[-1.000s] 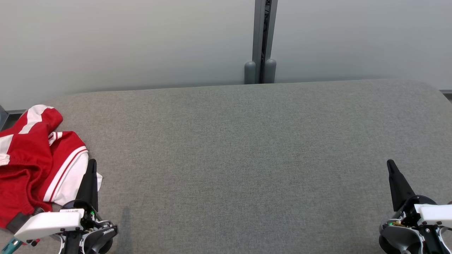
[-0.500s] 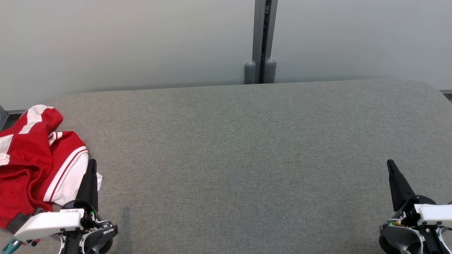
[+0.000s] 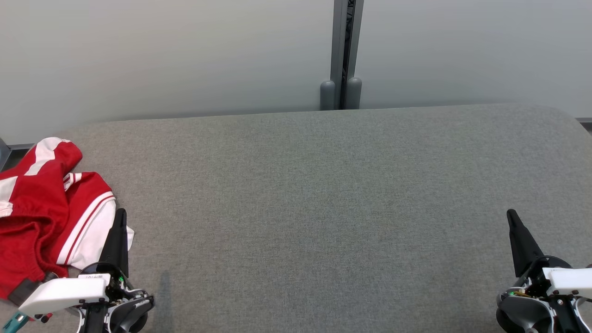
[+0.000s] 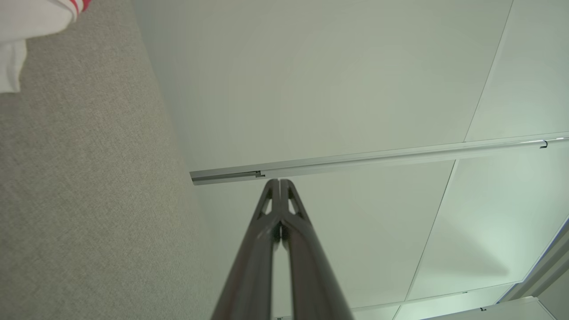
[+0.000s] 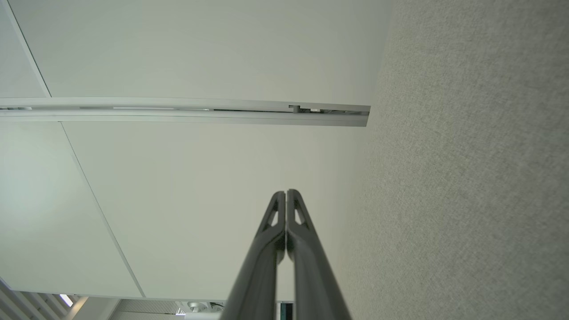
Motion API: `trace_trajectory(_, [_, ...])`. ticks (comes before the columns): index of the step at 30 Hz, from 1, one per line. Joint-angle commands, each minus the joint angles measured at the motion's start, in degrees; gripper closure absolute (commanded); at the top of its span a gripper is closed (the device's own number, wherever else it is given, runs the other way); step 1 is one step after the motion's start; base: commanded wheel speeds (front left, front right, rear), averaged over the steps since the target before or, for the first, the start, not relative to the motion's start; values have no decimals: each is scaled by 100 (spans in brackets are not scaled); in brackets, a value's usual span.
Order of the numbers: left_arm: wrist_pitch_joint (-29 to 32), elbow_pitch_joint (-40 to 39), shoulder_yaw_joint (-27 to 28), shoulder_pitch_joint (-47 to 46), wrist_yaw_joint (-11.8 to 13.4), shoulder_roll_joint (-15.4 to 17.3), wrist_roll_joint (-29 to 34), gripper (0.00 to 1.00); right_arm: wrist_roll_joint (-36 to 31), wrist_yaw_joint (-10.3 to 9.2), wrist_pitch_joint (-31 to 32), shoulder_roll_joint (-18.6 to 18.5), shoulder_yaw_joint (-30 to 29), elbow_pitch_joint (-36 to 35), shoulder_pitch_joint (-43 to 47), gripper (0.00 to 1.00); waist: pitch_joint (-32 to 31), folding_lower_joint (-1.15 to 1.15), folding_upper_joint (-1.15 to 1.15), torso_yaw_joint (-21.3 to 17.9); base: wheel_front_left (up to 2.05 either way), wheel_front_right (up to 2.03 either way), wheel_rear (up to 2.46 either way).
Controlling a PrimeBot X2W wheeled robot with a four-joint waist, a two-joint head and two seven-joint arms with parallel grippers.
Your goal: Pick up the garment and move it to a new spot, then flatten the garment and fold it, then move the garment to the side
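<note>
Left gripper: fingers pressed together tip to tip, nothing held, raised at the lower left above the grey padded surface. Right gripper: likewise closed and empty, at the lower right. Do not descend on the garment with fingers closed: likely result, cloth pushed or dragged toward the left edge of the surface instead of gripped. Open the fingers before approach. Avoid pinching a single loose layer of the crumpled heap: probable outcome, one flap lifted and the remainder trailing. Aim for a thick fold. Avoid reaching across with the right gripper: long travel and possible contact between arms. Prefer the left. Garment location: red with white stripes, bunched at the far left of the surface, close to its edge. White hem just beside the left gripper, to its left, partly behind the fingers in the head view; contact not determinable. In the left wrist view, white and red cloth at the upper left corner, off the line of the fingers. Well apart from the right gripper, bare surface between.
</note>
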Motion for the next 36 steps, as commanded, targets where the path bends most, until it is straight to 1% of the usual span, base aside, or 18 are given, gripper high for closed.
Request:
trace_trajectory(1, [14,-13,15,-74,-5,15,-4,100,-17,3,14,-26,3,-11,-54,100,0,0,0,0,0,0,0])
trace_trajectory(36, [15,-13,15,-74,-5,15,-4,100,-17,3,14,-26,3,-11,-54,100,0,0,0,0,0,0,0])
